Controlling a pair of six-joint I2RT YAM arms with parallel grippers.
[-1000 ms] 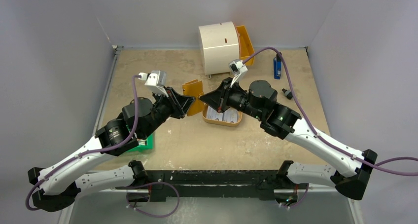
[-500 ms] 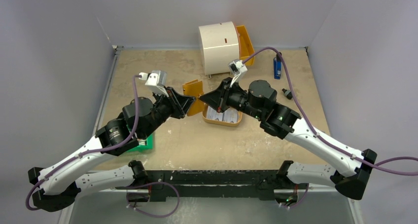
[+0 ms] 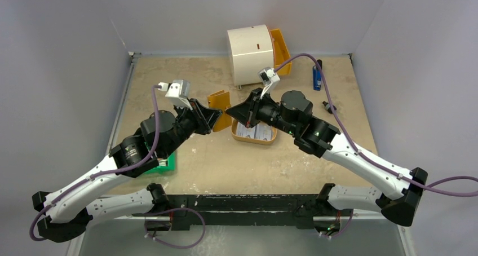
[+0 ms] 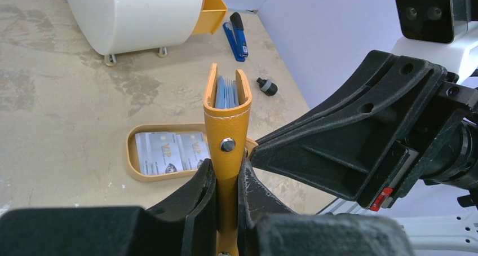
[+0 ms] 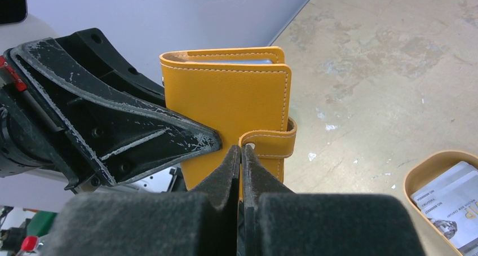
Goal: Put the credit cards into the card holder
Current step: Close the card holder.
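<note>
The card holder [image 4: 226, 126], a yellow-orange leather wallet, stands upright above the table with my left gripper [image 4: 227, 177] shut on its lower spine. Its top gapes a little, and pale blue plastic sleeves [image 4: 227, 92] show inside. My right gripper [image 5: 241, 151] meets it from the right, shut on the tip of the holder's snap strap [image 5: 270, 144], which curls away from the body. In the top view the two grippers [image 3: 217, 116] [image 3: 231, 110] meet at the holder [image 3: 220, 102]. Two credit cards [image 3: 253, 133] [image 4: 169, 153] [image 5: 451, 197] lie side by side in a tan oval tray [image 4: 131, 154] below.
A white cylindrical box [image 3: 251, 48] with an orange bin [image 3: 280, 47] at its right side stands at the back. A blue stapler [image 3: 317, 75] and a small black knob [image 3: 328, 105] lie at the back right. A green object [image 3: 168, 163] sits under my left arm.
My right arm has shifted slightly to the left, toward the card holder. The left arm and the holder have stayed where they were.
</note>
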